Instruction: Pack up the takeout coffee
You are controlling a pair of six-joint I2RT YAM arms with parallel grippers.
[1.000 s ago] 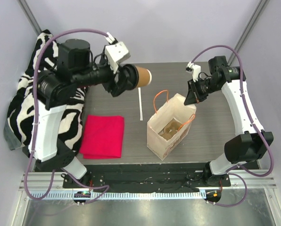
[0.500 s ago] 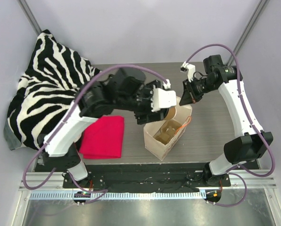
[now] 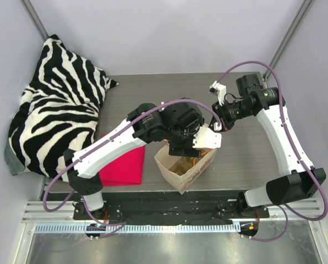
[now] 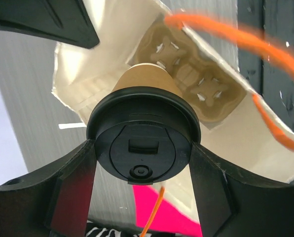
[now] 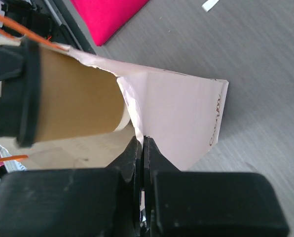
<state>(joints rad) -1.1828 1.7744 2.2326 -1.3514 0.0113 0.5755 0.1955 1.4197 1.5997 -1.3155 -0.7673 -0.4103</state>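
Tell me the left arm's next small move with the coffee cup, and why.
Probably lower the left tool so the coffee cup settles into a free well of the carrier inside the paper bag. The cup, gripped at its lid, is at the bag's mouth; the right tool pinches the rim.

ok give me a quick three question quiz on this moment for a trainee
1. True or false: the left gripper grips the coffee cup by its black lid.
2. What does the right gripper pinch? A) the rim of the paper bag B) the red cloth C) the striped pillow
3. Fill in: the tan pulp piece lying in the bottom of the bag is a two-cup ____.

Key: 1 true; 2 A; 3 carrier
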